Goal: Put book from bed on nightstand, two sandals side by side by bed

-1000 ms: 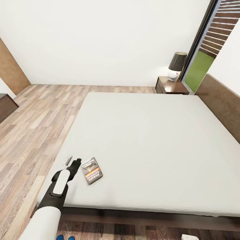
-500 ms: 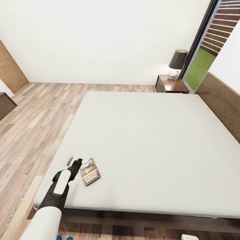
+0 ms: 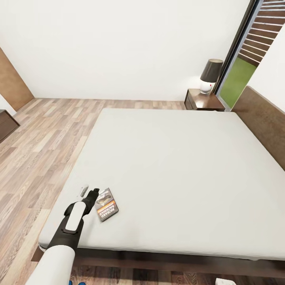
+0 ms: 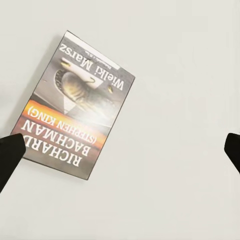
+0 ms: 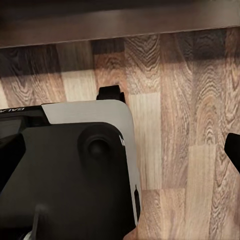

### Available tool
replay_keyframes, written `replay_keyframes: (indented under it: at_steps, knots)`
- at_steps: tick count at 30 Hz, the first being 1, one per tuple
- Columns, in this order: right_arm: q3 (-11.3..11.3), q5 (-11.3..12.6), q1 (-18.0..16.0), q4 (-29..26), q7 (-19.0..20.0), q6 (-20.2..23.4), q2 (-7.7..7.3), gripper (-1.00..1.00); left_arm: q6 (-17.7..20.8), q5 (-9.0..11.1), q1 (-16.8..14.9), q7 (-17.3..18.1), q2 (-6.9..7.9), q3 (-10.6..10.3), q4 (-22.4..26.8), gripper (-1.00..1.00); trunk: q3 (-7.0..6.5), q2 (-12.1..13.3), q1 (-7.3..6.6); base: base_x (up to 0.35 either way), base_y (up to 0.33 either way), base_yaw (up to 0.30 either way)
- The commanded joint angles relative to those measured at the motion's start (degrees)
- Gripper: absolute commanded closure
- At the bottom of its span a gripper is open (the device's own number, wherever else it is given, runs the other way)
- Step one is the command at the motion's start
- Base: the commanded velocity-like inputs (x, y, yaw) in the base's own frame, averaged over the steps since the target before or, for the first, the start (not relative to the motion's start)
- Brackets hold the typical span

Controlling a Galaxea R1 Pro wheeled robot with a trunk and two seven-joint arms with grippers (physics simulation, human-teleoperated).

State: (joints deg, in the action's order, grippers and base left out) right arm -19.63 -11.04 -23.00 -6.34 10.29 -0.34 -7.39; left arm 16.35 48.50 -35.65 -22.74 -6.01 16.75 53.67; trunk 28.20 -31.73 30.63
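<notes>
The book (image 3: 107, 204) lies flat on the pale grey mattress of the bed (image 3: 178, 170), near its front left corner, dark cover up with an orange band. My left gripper (image 3: 88, 192) hovers just left of it, open. In the left wrist view the book (image 4: 80, 105) lies off to one side between the wide-apart fingertips (image 4: 9, 155), with nothing held in the left gripper (image 4: 120, 155). A nightstand (image 3: 202, 101) stands at the bed's far right corner. A sliver of a blue sandal (image 3: 81, 283) peeks in at the bottom edge. My right gripper (image 5: 120, 152) is open over the floor.
A lamp (image 3: 209, 75) stands on the nightstand beside the glass door (image 3: 237, 75). The brown headboard (image 3: 265, 118) runs along the right. A low dark cabinet (image 3: 6, 124) sits at far left. The robot's own base (image 5: 75, 170) and the bed frame (image 5: 120, 20) appear in the right wrist view.
The camera shifted slightly a second ago. My left gripper has edged a little closer to the book, which has stayed put on the mattress.
</notes>
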Motion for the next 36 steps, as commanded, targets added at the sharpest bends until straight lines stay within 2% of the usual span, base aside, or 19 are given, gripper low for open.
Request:
replay_keyframes:
  at_steps: [1, 36]
  knots:
    - [-0.5, -0.56, -0.03, -0.03, 0.25, -0.04, 0.0, -1.0, 0.26, 0.44, -0.03, -0.28, -0.06, 0.18, 0.12, -1.0, 0.07, -0.07, 0.02, 0.0, 0.0, 0.0]
    - [-0.5, -0.56, -0.03, -0.02, 0.24, -0.01, 0.0, -1.0, 0.26, 0.45, -0.03, -0.2, -0.06, 0.21, 0.12, -1.0, 0.07, -0.07, 0.02, 0.107, 0.02, 0.0]
